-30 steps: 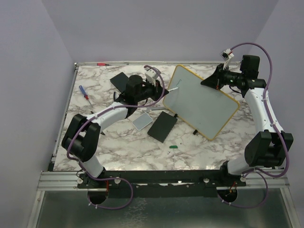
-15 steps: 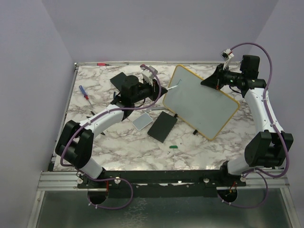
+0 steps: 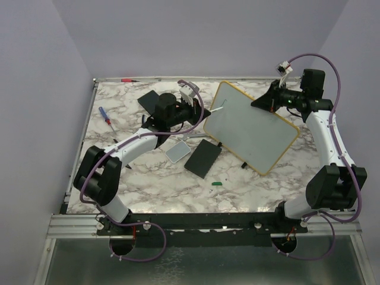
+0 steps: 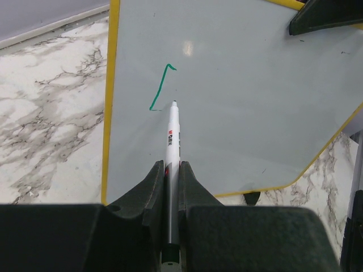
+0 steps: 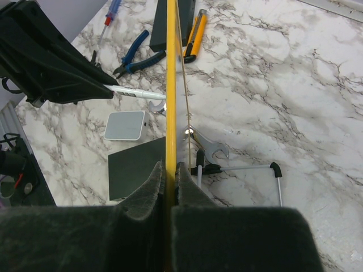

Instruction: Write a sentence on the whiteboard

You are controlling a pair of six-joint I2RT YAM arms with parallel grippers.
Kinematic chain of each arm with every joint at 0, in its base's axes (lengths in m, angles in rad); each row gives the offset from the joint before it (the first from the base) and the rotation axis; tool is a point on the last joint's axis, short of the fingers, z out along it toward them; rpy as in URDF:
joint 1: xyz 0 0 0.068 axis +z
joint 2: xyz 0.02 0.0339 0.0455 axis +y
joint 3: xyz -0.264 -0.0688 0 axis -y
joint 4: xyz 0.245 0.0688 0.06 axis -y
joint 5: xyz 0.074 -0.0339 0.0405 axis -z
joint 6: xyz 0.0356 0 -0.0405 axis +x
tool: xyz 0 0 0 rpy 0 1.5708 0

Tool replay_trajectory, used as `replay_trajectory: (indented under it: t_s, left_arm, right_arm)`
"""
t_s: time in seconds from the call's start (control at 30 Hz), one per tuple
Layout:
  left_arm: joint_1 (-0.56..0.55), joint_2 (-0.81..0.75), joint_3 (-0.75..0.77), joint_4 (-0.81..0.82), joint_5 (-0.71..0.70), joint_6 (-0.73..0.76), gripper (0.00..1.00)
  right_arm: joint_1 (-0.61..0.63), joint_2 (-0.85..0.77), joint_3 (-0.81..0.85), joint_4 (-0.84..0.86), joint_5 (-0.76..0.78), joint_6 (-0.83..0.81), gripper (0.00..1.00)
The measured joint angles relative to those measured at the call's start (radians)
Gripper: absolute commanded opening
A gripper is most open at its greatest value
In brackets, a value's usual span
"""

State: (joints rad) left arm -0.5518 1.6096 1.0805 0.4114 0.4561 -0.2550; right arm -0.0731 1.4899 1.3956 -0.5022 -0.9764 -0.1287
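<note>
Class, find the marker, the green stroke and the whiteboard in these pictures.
marker [image 4: 173, 141]: left wrist view, white barrel.
green stroke [image 4: 159, 88]: left wrist view, middle of the line.
whiteboard [image 4: 109, 113]: left wrist view, yellow rim.

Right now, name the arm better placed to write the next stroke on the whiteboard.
Left. The left end effector grips the marker, tip pointing at the whiteboard beside the green stroke. The right end effector is clamped on the yellow rim, holding it tilted.
</note>
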Motion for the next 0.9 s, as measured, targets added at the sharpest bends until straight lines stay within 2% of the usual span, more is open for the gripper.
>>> replay_trajectory:
  t_s: [0.9]
  left_arm:
    - [-0.006, 0.066, 0.05, 0.014, 0.0, -0.019, 0.0]
  right_arm:
    - [0.0, -0.005, -0.004, 0.0, 0.013, 0.0, 0.01]
